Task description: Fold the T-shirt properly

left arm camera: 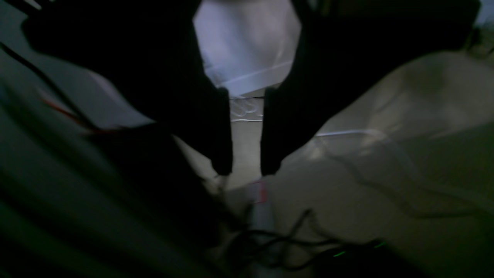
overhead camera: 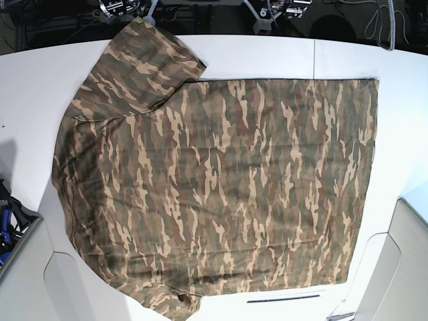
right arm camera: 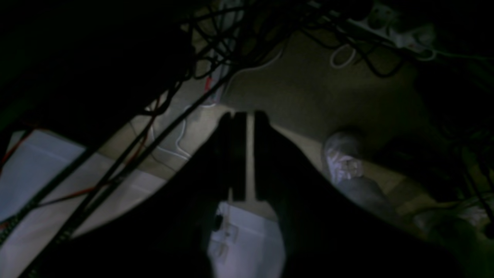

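Note:
The T-shirt (overhead camera: 221, 180), in brown, tan and olive camouflage, lies spread flat over the white table (overhead camera: 267, 57) in the base view. One sleeve (overhead camera: 144, 60) points to the far left corner, and the lower sleeve reaches the near edge. Both grippers show in part at the top edge of the base view. In the left wrist view my left gripper (left arm camera: 247, 172) hangs over the floor, its dark fingers apart with nothing between them. Seen from the right wrist, my right gripper (right arm camera: 247, 114) also faces the floor, with only a thin slit between its fingers and nothing held. No cloth appears in either wrist view.
Below the grippers are carpet, tangled black and white cables (right arm camera: 173, 139), a power strip (right arm camera: 401, 33) and a person's shoe (right arm camera: 341, 158). White panels (left arm camera: 247, 46) show beside the fingers. The grippers are at the table's far edge; blue gear (overhead camera: 7, 221) sits at the left.

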Controlling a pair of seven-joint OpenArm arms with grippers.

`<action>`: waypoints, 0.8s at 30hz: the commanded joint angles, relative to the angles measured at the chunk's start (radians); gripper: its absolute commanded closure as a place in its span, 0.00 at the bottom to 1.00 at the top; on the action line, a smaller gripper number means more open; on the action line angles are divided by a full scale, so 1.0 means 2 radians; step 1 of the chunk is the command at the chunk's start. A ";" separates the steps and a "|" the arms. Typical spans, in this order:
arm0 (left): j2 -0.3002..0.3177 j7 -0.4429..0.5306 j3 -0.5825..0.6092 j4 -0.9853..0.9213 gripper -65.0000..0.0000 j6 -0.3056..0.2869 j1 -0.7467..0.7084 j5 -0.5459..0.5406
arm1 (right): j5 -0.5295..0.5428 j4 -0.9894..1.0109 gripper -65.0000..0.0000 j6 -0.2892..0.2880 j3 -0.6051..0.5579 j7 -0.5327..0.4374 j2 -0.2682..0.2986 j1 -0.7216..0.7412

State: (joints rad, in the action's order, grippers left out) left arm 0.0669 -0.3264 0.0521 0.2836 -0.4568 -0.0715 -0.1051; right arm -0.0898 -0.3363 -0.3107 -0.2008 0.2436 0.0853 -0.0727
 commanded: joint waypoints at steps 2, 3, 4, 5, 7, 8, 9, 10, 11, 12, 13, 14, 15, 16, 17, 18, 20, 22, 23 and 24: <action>0.002 -0.003 0.000 0.005 0.74 -0.036 -0.007 -0.001 | 0.000 -0.006 0.96 -0.005 0.001 0.002 0.000 -0.010; 0.002 -0.002 0.000 0.009 0.74 -0.046 -0.011 -0.002 | 0.000 -0.012 0.96 -0.005 0.001 0.002 0.000 -0.014; 0.004 0.002 0.000 0.015 0.74 -0.050 -0.016 -0.001 | 0.000 -0.018 0.96 -0.005 0.001 0.002 0.000 -0.020; 0.008 0.006 0.000 0.023 0.74 -0.054 -0.022 -0.001 | 0.000 -0.026 0.96 -0.005 0.001 0.002 0.000 -0.028; 0.014 0.010 0.000 0.044 0.74 -0.055 -0.036 -0.003 | 0.000 -0.047 0.96 -0.005 0.001 0.002 0.000 -0.045; 0.018 0.010 0.000 0.056 0.74 -0.055 -0.044 -0.003 | 0.000 -0.059 0.96 -0.005 0.001 0.002 0.002 -0.055; 0.023 0.010 0.000 0.069 0.74 -0.055 -0.054 -0.003 | 0.000 -0.071 0.96 -0.005 0.001 0.002 0.002 -0.067; 0.027 0.010 0.000 0.083 0.74 -0.055 -0.063 -0.003 | 0.000 -0.085 0.96 -0.005 0.001 0.002 0.005 -0.078; 0.032 0.010 0.000 0.097 0.74 -0.055 -0.073 -0.004 | 0.000 -0.101 0.96 -0.006 0.001 0.002 0.007 -0.091; 0.036 0.010 0.000 0.113 0.74 -0.055 -0.083 -0.005 | 0.000 -0.118 0.96 -0.008 0.001 0.002 0.010 -0.104; 0.041 0.009 0.000 0.127 0.74 -0.055 -0.094 -0.005 | 0.000 -0.135 0.96 -0.014 0.001 0.002 0.015 -0.116; 0.045 0.009 0.000 0.142 0.74 -0.055 -0.105 -0.005 | 0.000 -0.153 0.96 -0.029 0.001 0.002 0.020 -0.128; 0.050 0.009 0.000 0.158 0.74 -0.055 -0.117 -0.005 | 0.003 -0.172 0.96 -0.044 0.001 0.002 0.026 -0.141; 0.052 0.009 0.000 0.174 0.74 -0.055 -0.129 -0.008 | 0.013 -0.191 0.96 -0.058 0.001 0.002 0.032 -0.154; 0.056 0.009 0.000 0.190 0.74 -0.054 -0.141 -0.018 | 0.027 -0.208 0.96 -0.072 0.001 0.002 0.039 -0.166; 0.060 0.008 0.000 0.207 0.74 -0.054 -0.152 -0.027 | 0.043 -0.226 0.96 -0.087 0.001 0.002 0.046 -0.179; 0.071 0.004 0.000 0.241 0.74 -0.055 -0.175 -0.052 | 0.079 -0.263 0.96 -0.117 0.001 0.016 0.062 -0.204; 0.080 -0.006 0.000 0.274 0.74 -0.055 -0.198 -0.078 | 0.121 -0.303 0.96 -0.134 0.001 0.048 0.077 -0.231; 0.084 -0.011 0.000 0.291 0.74 -0.055 -0.209 -0.086 | 0.140 -0.324 0.96 -0.137 0.001 0.070 0.084 -0.243; 0.086 -0.019 -0.001 0.308 0.74 -0.055 -0.220 -0.092 | 0.158 -0.347 0.96 -0.137 0.001 0.095 0.091 -0.255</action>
State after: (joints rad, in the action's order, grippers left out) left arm 0.2363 -0.3664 0.0513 0.8944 -0.5545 -0.4995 -0.2852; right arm 0.2207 -1.0252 -0.5678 -0.1982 0.4431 0.2615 -0.5674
